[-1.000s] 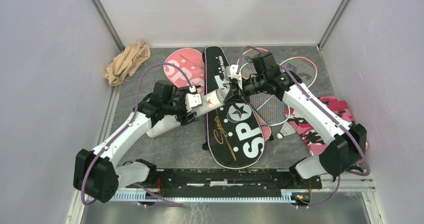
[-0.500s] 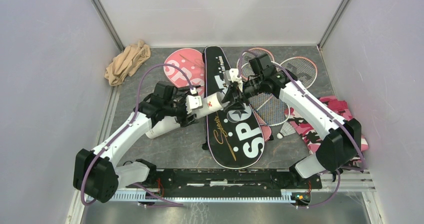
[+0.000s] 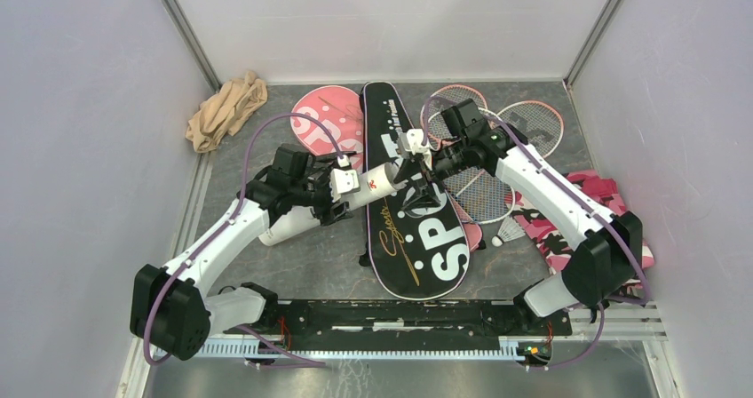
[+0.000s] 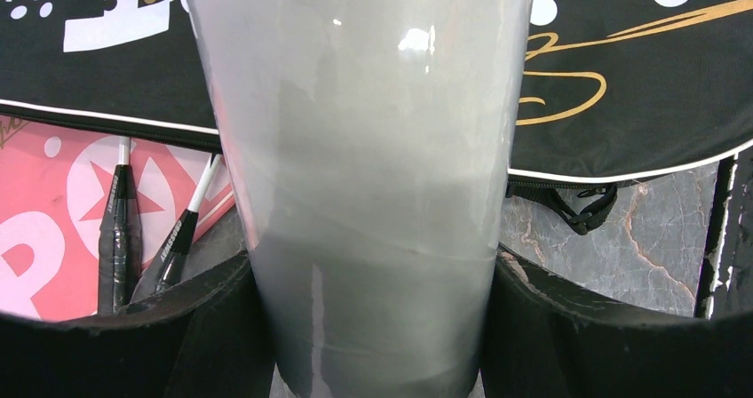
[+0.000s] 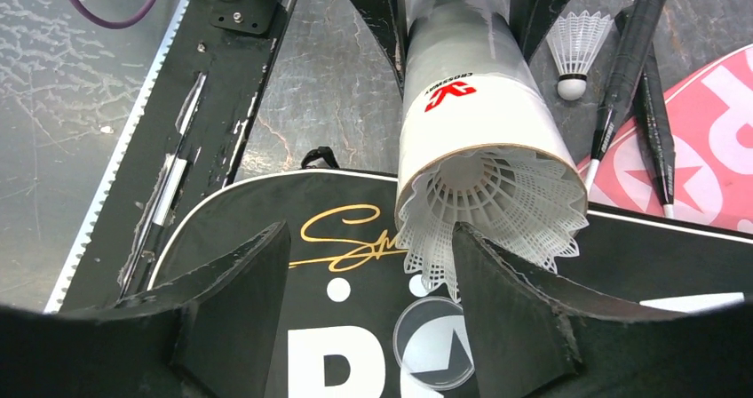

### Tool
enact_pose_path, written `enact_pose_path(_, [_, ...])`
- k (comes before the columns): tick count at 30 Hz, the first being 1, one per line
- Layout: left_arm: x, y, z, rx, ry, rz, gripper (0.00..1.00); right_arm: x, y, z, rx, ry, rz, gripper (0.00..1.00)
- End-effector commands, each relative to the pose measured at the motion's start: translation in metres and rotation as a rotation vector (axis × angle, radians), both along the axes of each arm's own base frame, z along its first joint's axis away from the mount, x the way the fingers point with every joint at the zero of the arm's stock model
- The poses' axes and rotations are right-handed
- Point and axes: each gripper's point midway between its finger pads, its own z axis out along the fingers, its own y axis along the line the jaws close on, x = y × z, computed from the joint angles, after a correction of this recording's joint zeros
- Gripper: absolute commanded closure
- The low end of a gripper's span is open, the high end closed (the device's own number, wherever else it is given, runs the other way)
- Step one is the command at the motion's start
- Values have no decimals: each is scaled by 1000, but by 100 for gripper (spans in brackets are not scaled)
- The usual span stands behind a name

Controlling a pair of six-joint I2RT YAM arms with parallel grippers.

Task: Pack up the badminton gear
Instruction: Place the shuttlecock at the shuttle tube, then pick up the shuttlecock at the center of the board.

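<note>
The tube (image 5: 471,105) is white with a red logo and small black lettering near its mouth; in the left wrist view it looks frosted grey. The shuttlecock (image 5: 497,204) in its mouth is white. So is the loose shuttlecock (image 5: 573,47) at upper right, with a dark band at its cork. The black bag (image 3: 435,256) carries white letters, white dots, gold script and a pale edge line. The pink bag (image 3: 313,118) has white letters. The rackets (image 3: 537,123) have pink and white frames. At upper left the cloth (image 3: 226,109) is beige. At right the camouflage cloth (image 3: 552,242) mixes pink, black and white. The surface (image 3: 328,256) is grey, veined like marble.
</note>
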Motion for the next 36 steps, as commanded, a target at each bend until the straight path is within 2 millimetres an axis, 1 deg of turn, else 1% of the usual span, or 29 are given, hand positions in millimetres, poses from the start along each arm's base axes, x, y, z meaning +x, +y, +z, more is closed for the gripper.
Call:
enact_pose_path(1, [7, -8, 20, -54, -63, -21, 98, -2, 2, 12, 43, -62, 8, 26])
enact_pose_path(5, [7, -12, 21, -68, -46, -26, 98, -11, 11, 2, 40, -17, 47, 25])
enact_pose_path(9, [12, -11, 25, -74, -43, 10, 98, -21, 21, -9, 26, 18, 87, 25])
enact_pose_path(11, [14, -11, 27, -81, -44, 22, 98, -23, 24, -11, 24, 29, 98, 24])
enact_pose_path(15, [21, -7, 31, -84, -52, 77, 98, -22, 25, -8, 20, 22, 91, 9])
enact_pose_path(16, [21, -6, 31, -87, -51, 82, 98, -20, 25, -7, 16, 10, 77, 4])
enact_pose_path(17, [22, -6, 31, -88, -53, 87, 98, -16, 23, -7, 7, -5, 54, 2])
enact_pose_path(19, [24, -3, 33, -90, -55, 101, 98, -7, 18, -4, -9, -48, 0, 2])
enact_pose_path(23, [24, -2, 32, -98, -57, 102, 98, 15, -1, 14, -12, -163, -145, 2])
enact_pose_path(26, [23, -2, 31, -96, -57, 99, 98, 32, -24, 31, -28, -246, -263, 2])
enact_pose_path(28, [22, -3, 30, -97, -54, 92, 98, 42, -42, 36, -54, -290, -342, 2])
enact_pose_path(30, [22, -2, 28, -93, -51, 89, 98, 55, -65, 35, -102, -317, -446, 2])
enact_pose_path(32, [22, -1, 27, -88, -54, 90, 98, 64, -91, 31, -140, -316, -524, 2])
enact_pose_path(34, [20, -3, 26, -91, -47, 81, 98, 68, -114, 23, -176, -296, -570, 2])
enact_pose_path(36, [20, -4, 25, -93, -43, 74, 98, 66, -126, 16, -188, -273, -588, 2])
